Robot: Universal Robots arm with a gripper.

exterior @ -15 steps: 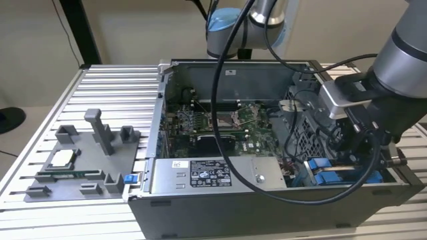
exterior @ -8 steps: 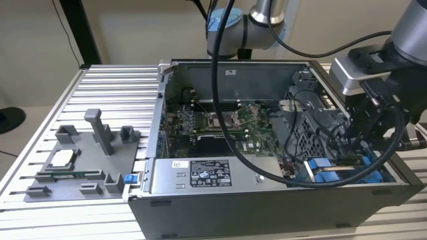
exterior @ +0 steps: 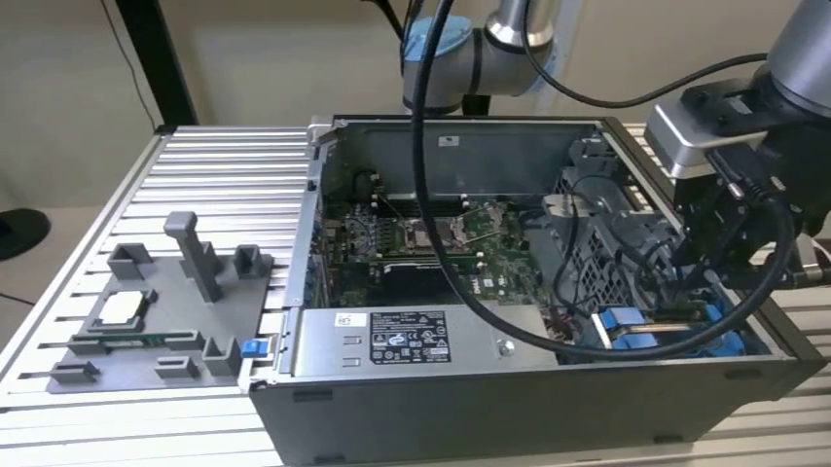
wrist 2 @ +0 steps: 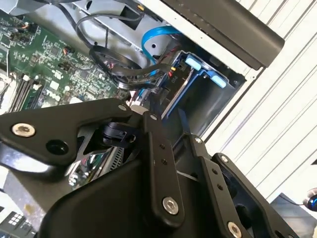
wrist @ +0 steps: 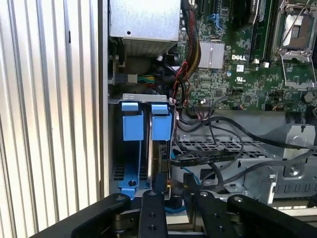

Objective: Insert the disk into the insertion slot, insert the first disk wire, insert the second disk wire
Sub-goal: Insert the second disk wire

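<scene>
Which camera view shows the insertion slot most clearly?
The first wrist view: the insertion slot is seen straight on, with its blue tabs and rails. The second wrist view shows it at an angle. In the exterior view, cables partly cover it.

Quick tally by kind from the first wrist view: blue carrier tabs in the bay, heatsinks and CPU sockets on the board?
Blue tabs: 2
Silver heatsinks: 1
CPU sockets: 1
Total: 4

Black cables [wrist: 218, 158] beside insertion slot [wrist: 131, 148]
</scene>
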